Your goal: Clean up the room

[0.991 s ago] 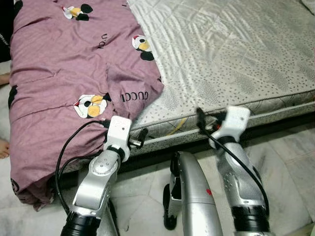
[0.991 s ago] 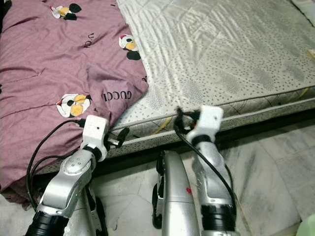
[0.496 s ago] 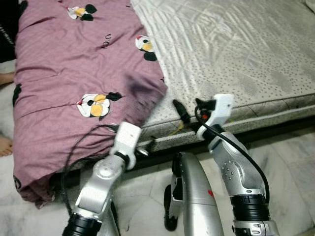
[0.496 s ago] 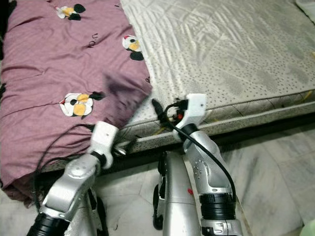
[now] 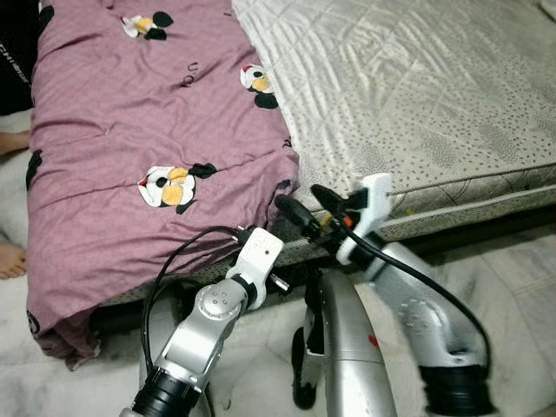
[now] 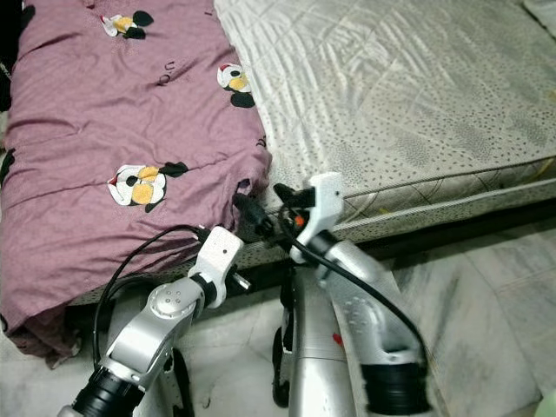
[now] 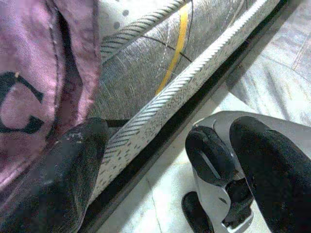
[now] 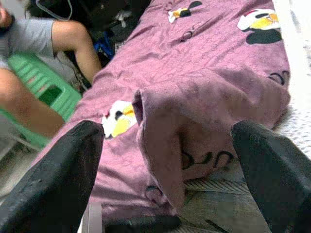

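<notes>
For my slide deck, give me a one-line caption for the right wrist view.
Open right end effector faces the corner of a purple blanket on a mattress, a person seated beyond.

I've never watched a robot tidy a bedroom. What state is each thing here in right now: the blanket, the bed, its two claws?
Purple blanket: spread over the bed's left part, corner folded at the edge, not gripped.
Mattress: bare, uncovered on the right.
Right gripper: open, fingers aimed at the blanket's corner, not closed on it.
Left gripper: open, low by the mattress side, holding nothing.
</notes>
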Available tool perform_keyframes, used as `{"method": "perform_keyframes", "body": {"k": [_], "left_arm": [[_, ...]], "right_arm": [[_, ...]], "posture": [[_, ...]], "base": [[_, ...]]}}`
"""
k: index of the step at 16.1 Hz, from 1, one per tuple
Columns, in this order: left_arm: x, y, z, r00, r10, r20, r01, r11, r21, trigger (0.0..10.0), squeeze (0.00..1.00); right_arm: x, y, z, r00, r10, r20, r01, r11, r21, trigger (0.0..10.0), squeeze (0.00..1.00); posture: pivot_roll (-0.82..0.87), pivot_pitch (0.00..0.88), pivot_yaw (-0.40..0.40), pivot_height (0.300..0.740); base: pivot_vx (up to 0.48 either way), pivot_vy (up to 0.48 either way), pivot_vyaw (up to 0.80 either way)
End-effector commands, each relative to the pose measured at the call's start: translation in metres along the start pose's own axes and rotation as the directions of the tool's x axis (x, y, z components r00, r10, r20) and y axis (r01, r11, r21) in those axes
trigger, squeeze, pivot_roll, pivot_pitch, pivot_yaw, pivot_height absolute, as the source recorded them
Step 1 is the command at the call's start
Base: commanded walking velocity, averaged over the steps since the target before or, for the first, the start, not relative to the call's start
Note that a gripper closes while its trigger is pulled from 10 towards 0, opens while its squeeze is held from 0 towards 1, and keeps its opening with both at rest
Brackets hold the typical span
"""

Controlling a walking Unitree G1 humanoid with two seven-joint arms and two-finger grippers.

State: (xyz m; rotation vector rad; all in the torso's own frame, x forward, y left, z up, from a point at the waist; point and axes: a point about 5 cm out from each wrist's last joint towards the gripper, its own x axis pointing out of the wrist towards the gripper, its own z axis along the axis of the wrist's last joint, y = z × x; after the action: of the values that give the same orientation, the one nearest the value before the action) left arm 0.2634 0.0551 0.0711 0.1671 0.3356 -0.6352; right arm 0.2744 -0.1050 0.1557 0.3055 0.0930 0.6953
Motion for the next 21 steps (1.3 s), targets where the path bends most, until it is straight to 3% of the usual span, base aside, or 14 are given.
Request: {"method": "perform_keyframes", "body": {"k": [1, 3, 6, 9, 10, 11, 12, 15, 16, 17, 19, 21], "left_arm": [[0.002, -0.002, 0.001, 1.0, -0.008, 0.021, 0.008, 1.0, 0.002, 10.0, 0.0], [0.004, 0.0, 0.016, 0.994, 0.023, 0.111, -0.023, 1.0, 0.002, 10.0, 0.0], [0.007, 0.002, 0.043, 0.967, 0.059, 0.247, -0.073, 0.996, 0.048, 10.0, 0.0], [0.007, 0.003, 0.074, 0.918, 0.062, 0.391, -0.114, 0.987, 0.112, 10.0, 0.0], [0.007, 0.004, 0.081, 0.905, 0.066, 0.419, -0.125, 0.986, 0.115, 10.0, 0.0], [0.007, 0.006, 0.089, 0.889, 0.076, 0.452, -0.137, 0.985, 0.105, 10.0, 0.0], [0.009, 0.007, 0.091, 0.887, 0.078, 0.456, -0.142, 0.984, 0.109, 10.0, 0.0], [0.009, 0.01, 0.095, 0.876, 0.09, 0.473, -0.158, 0.982, 0.107, 10.0, 0.0], [0.007, 0.013, 0.095, 0.871, 0.103, 0.48, -0.172, 0.98, 0.103, 10.0, 0.0], [0.007, 0.013, 0.095, 0.87, 0.104, 0.482, -0.174, 0.979, 0.102, 10.0, 0.0], [0.005, 0.018, 0.095, 0.86, 0.135, 0.492, -0.202, 0.976, 0.087, 10.0, 0.0], [0.005, 0.021, 0.096, 0.856, 0.153, 0.494, -0.214, 0.974, 0.07, 10.0, 0.0]], "right_arm": [[-0.009, -0.01, -0.004, 0.997, -0.078, -0.026, 0.076, 0.995, -0.059, 10.0, 0.0], [-0.023, -0.03, -0.007, 0.964, -0.265, -0.025, 0.261, 0.959, -0.108, 10.0, 0.0], [-0.058, -0.047, -0.021, 0.864, -0.502, -0.042, 0.492, 0.857, -0.152, 10.0, 0.0], [-0.101, -0.046, -0.038, 0.751, -0.658, -0.057, 0.646, 0.75, -0.144, 10.0, 0.0], [-0.106, -0.043, -0.041, 0.737, -0.673, -0.056, 0.661, 0.735, -0.151, 10.0, 0.0], [-0.109, -0.046, -0.039, 0.702, -0.712, -0.033, 0.698, 0.696, -0.169, 10.0, 0.0], [-0.105, -0.05, -0.032, 0.686, -0.727, 0.014, 0.718, 0.674, -0.176, 10.0, 0.0], [-0.082, -0.061, 0.0, 0.688, -0.707, 0.164, 0.725, 0.659, -0.201, 10.0, 0.0], [-0.071, -0.069, 0.022, 0.669, -0.701, 0.247, 0.743, 0.636, -0.209, 10.0, 0.0], [-0.069, -0.07, 0.025, 0.666, -0.7, 0.258, 0.746, 0.633, -0.209, 10.0, 0.0], [-0.053, -0.073, 0.051, 0.667, -0.651, 0.362, 0.744, 0.608, -0.277, 10.0, 0.0], [-0.055, -0.081, 0.044, 0.665, -0.668, 0.335, 0.747, 0.585, -0.315, 10.0, 0.0]], "posture": [[-0.07, 0.192, -0.035, 0.517], [-0.07, 0.192, -0.035, 0.517], [-0.07, 0.18, -0.039, 0.517], [-0.08, 0.17, -0.033, 0.517], [-0.08, 0.165, -0.03, 0.517], [-0.09, 0.158, -0.025, 0.517], [-0.08, 0.151, -0.021, 0.517], [-0.06, 0.136, -0.017, 0.517], [-0.06, 0.131, -0.017, 0.517], [-0.05, 0.129, -0.017, 0.517], [-0.05, 0.114, -0.022, 0.517], [-0.04, 0.108, -0.025, 0.517]], "base": [[0.0, 0.0, 0.0], [0.0, 0.0, 0.0], [0.0, 0.0, 0.0], [0.0, 0.0, 0.0], [0.0, 0.0, 0.0], [0.0, 0.0, 0.0], [0.0, 0.0, 0.0], [0.0, 0.0, 0.0], [0.0, 0.0, 0.0], [0.0, 0.0, 0.0], [0.0, 0.0, 0.0], [0.0, 0.0, 0.0]]}}
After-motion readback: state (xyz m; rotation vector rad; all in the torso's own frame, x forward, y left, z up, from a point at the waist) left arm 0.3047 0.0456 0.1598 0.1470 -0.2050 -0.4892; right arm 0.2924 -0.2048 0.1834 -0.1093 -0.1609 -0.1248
